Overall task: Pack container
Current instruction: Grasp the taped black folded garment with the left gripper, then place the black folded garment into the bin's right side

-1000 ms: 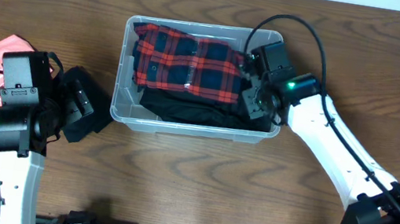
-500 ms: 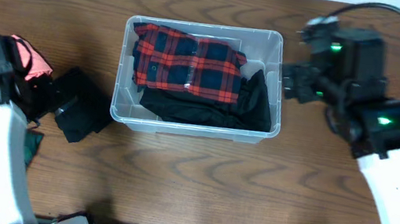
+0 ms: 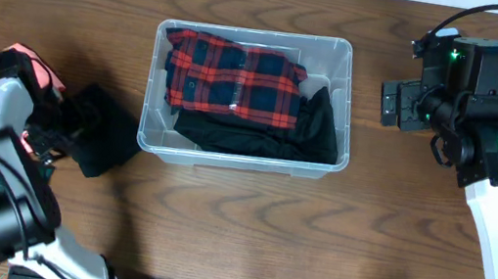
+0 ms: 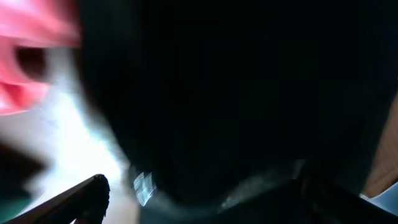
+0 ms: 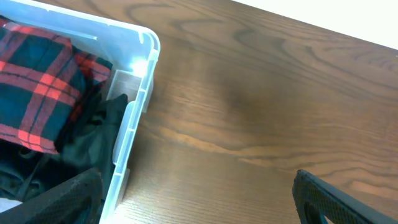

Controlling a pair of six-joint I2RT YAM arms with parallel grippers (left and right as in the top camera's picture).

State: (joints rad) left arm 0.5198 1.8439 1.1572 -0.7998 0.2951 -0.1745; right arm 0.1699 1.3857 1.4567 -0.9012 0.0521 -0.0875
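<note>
The wooden table [image 3: 234,236] carries the container [image 3: 238,161] at its middle, towards the far edge. Inside it a red-and-navy plaid shirt [image 3: 233,78] covers most of the left and middle, with a black garment [image 3: 310,129] bunched along the near and right sides. The right gripper [image 3: 391,103] hangs over bare wood just right of the container, fingers spread wide with nothing between them. On the table left of the container, a black cloth [image 3: 106,133] lies with the left gripper [image 3: 68,125] against it. Its wrist view is dark and blurred, but the gripper is open and not yet gripping the cloth. A pink cloth [image 3: 18,61] lies farther left.
</note>
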